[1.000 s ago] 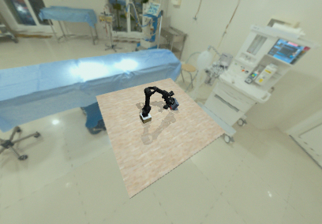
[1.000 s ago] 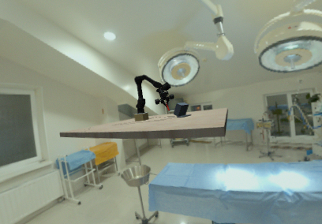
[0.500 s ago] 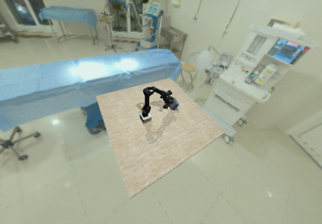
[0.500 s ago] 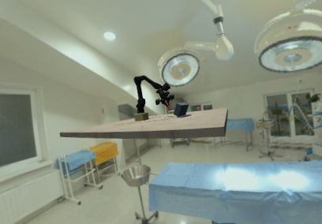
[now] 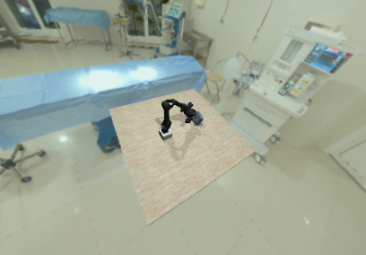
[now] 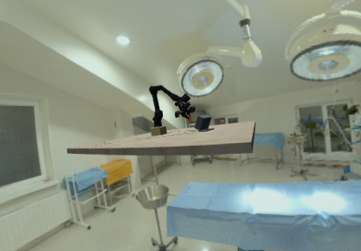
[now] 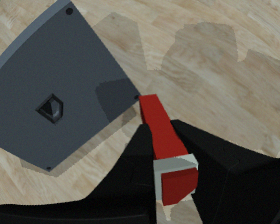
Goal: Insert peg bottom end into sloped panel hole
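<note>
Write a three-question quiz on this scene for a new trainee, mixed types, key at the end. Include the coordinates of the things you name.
1. True or false: the red peg (image 6: pixel 191 119) (image 7: pixel 163 127) is already seated in the panel's hole (image 7: pixel 53 108).
2. Multiple choice: what is between the fingers of the hand (image 6: pixel 189 114) (image 7: pixel 166 137)?
A) nothing
B) the red peg
C) a corner of the panel
3. Fill in the blank: in the wrist view, the face of the dark panel (image 5: pixel 197 118) (image 6: pixel 203 122) (image 7: pixel 21 95) has a hole with ____ sides, not a round outline.

Key: 1 false; 2 B; 3 straight (or flat)
</note>
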Available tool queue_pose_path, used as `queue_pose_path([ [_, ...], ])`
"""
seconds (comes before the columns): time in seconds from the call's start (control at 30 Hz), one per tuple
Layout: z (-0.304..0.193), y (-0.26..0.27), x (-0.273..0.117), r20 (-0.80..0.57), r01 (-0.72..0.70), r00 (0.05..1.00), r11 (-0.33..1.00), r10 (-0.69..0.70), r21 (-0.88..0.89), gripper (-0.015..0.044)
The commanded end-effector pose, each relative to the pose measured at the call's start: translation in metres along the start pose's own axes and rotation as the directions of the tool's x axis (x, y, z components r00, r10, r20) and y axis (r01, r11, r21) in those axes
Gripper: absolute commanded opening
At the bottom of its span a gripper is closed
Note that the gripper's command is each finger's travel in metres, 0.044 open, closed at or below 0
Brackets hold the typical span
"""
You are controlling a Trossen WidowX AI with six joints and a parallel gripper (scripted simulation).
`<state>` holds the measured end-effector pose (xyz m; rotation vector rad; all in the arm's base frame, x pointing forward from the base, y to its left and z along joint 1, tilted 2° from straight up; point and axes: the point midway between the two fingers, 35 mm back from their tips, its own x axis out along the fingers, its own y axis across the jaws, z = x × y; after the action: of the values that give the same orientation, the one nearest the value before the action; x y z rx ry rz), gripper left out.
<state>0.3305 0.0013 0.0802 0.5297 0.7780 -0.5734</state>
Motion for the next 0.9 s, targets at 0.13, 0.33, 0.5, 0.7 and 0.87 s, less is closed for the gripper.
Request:
queue_pose_path([
  [0.13,-0.007,0.003,-0.004,0.04,-0.024,0.999,0.997,0.027,-0.067,0.0],
  [0.33,-0.011,0.006,-0.007,0.066,-0.044,0.997,0.993,0.051,-0.108,0.0],
  [0.5,-0.014,0.008,-0.009,0.087,-0.059,0.994,0.988,0.072,-0.142,0.0],
  [0.7,-0.018,0.011,-0.013,0.112,-0.075,0.989,0.981,0.097,-0.181,0.0],
  [0.87,-0.021,0.013,-0.016,0.132,-0.088,0.984,0.973,0.117,-0.213,0.0],
])
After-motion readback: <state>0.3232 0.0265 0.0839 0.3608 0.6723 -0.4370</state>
